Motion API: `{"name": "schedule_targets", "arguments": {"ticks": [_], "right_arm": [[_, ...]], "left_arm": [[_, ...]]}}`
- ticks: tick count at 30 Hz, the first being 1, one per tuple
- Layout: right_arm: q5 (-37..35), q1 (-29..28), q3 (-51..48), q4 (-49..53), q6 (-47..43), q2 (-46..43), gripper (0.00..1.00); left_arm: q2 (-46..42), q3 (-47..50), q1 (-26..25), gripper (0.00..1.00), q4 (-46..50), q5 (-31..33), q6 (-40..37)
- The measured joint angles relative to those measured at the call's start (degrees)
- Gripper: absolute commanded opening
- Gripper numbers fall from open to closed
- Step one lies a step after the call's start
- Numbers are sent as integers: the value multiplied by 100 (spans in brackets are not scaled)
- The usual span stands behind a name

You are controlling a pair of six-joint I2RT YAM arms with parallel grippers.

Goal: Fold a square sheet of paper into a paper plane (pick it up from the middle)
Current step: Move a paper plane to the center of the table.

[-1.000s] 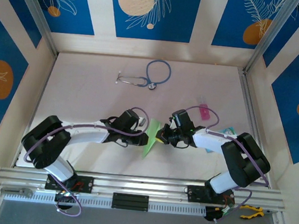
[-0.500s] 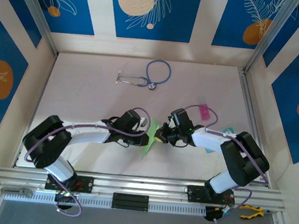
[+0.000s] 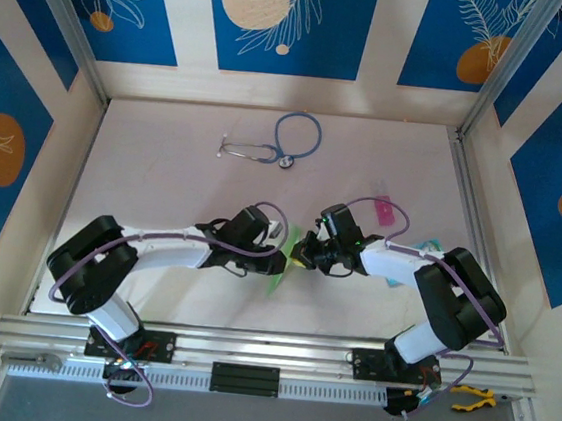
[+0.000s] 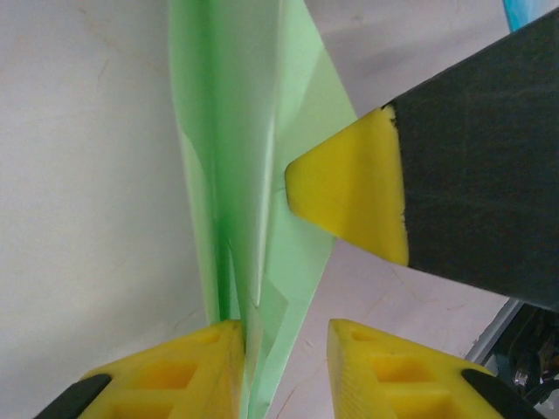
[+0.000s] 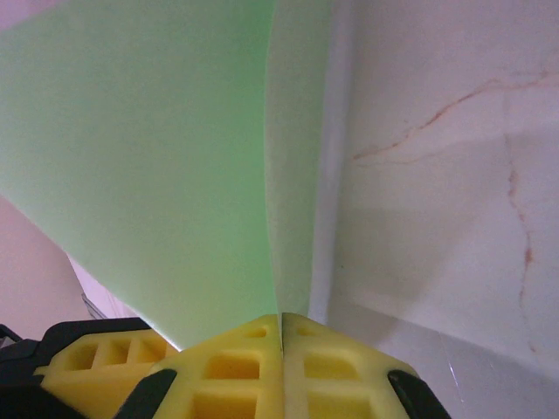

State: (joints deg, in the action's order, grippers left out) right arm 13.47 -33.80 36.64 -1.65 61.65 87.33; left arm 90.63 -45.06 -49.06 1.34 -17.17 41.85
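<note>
left arm comes in low from the left. left gripper (image 3: 274, 259) sits near table centre, right at the paper. In the left wrist view its two yellow pads (image 4: 175, 377) stand apart. The paper's lower end runs down into the gap and lies against the left-hand pad, and the other pad is clear of it. So it's spread, not clamping.

Toward the back of the table (image 3: 164, 178) is a stethoscope (image 3: 273, 145), lying flat, well apart from everything else.

paper plane (image 3: 289, 240): pale green, folded to a narrow pointed strip with layered flaps and a lengthwise crease. It sits between the two grippers, long axis roughly near-to-far, slightly tilted. Can't tell whether its near tip rests on the table.

right gripper (image 5: 281, 347): pads pressed together, pinching one edge of the plane right at the seam. The sheet fans up and away from the pads. In the left wrist view, one right fingertip (image 4: 349, 196) touches the plane's side.

Further right, a small pink block (image 3: 383, 211) lies flat on the table. A teal-and-white packet (image 3: 428, 248) sits just beside the right forearm, partly hidden, contents too small to tell. Yellow-handled pliers (image 3: 473, 397) lie on the frame rail at the near right corner.
</note>
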Motion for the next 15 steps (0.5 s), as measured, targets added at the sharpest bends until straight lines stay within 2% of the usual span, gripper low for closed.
{"name": "schedule_targets", "arguments": {"ticks": [4,15], "right_arm": [[0,0,0,0,-2,0,3],[4,0,0,-4,0,2,3]], "left_arm": [[0,-55,-22,26,61,85,-22],[225,-227,-50,30,302,262,-46]]}}
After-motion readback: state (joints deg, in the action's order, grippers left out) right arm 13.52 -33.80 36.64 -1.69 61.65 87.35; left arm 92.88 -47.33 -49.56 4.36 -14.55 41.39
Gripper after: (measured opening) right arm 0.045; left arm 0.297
